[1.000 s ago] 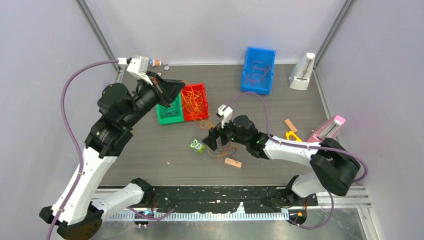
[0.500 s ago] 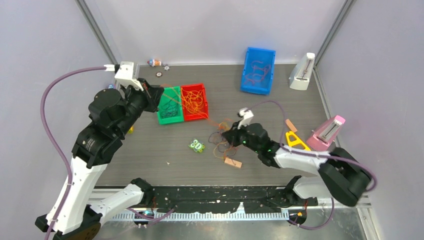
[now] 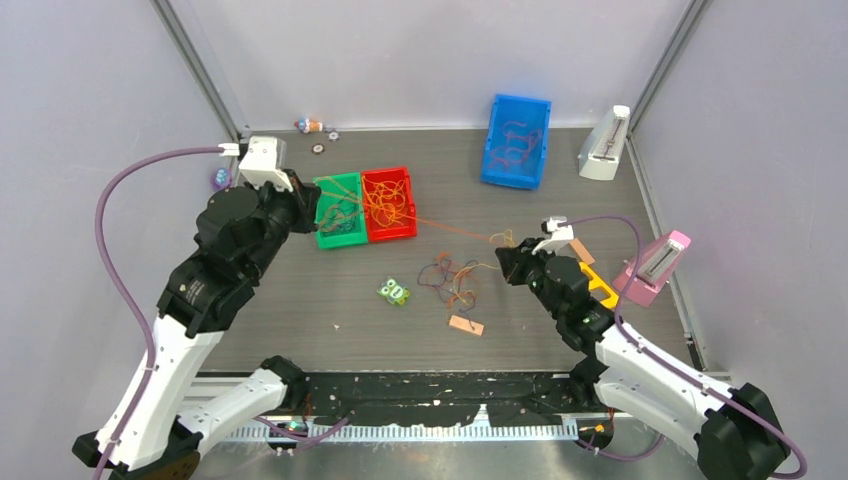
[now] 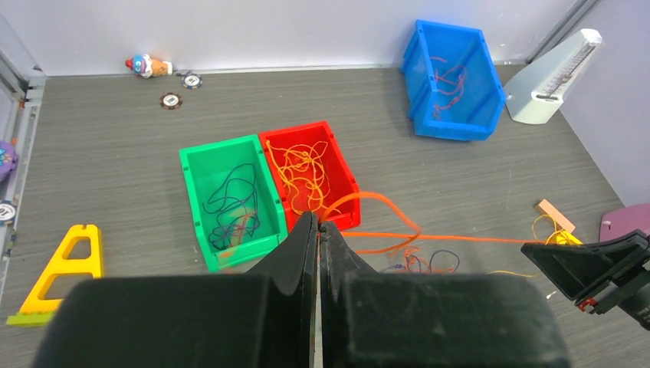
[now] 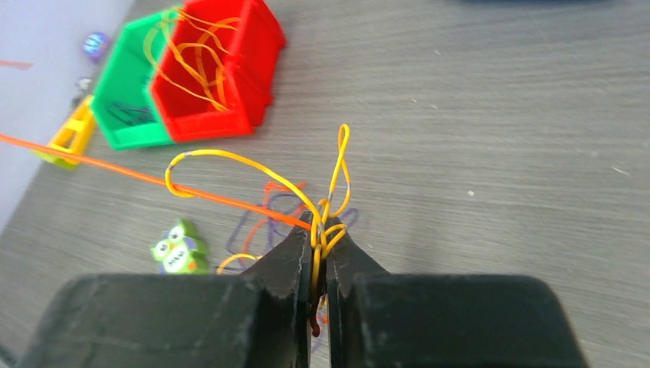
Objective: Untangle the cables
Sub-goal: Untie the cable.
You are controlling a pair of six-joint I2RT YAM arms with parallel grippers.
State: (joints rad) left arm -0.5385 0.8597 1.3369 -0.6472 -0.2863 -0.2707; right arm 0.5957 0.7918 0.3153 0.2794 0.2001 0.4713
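1. A thin orange cable [image 4: 437, 238] runs taut above the grey table [image 3: 300, 290].
2. Right wrist view alone shows the right gripper [image 5: 320, 230] clamped on it and on yellow loops [image 5: 344, 129].
3. Left wrist view shows the left gripper [image 4: 318, 224] pinching its other end.

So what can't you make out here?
- Left wrist view: whether the left gripper pinches the taut orange strand; its closed tips cover the spot.
- Right wrist view: that strand's far end, cut off by the left edge.
- Right wrist view: what else the right gripper pinches besides the yellow strand; its body hides it.
- Top view: the strands in the blue bin, too small to count.
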